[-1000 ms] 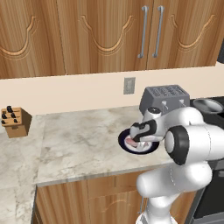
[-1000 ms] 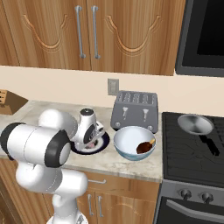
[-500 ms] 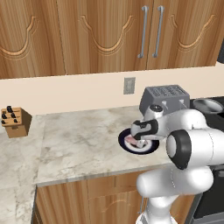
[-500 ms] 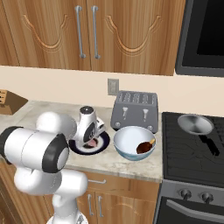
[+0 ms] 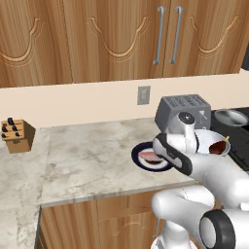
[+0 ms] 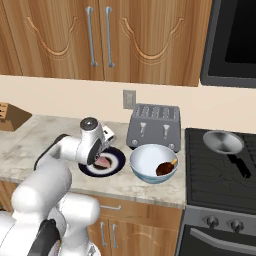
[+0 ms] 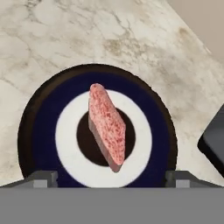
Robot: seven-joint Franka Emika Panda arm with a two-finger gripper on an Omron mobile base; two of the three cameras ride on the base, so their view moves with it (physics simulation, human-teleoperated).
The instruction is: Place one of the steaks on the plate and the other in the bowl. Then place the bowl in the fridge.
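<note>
Surface: beige marble surface (image 5: 87,160), wood cabinets (image 6: 150,35) above, wall outlet (image 6: 129,99); knife block (image 5: 17,135) far left, grey toaster (image 6: 152,126) by black stove (image 6: 220,170) w/ silver pan (image 6: 222,142).
Hidden: in base views arm covers part of plate (image 7: 41,127); fingertips (image 7: 41,178) just peek in at hand view's bottom edge.
Steaks: pale pink steak (image 7: 107,127) on plate centre, tilted on edge; dark steak (image 6: 165,167) in bowl (image 6: 145,156), just right of plate.
Jaws: gripper (image 7: 109,179) spread wide, above plate, holding nothing.
</note>
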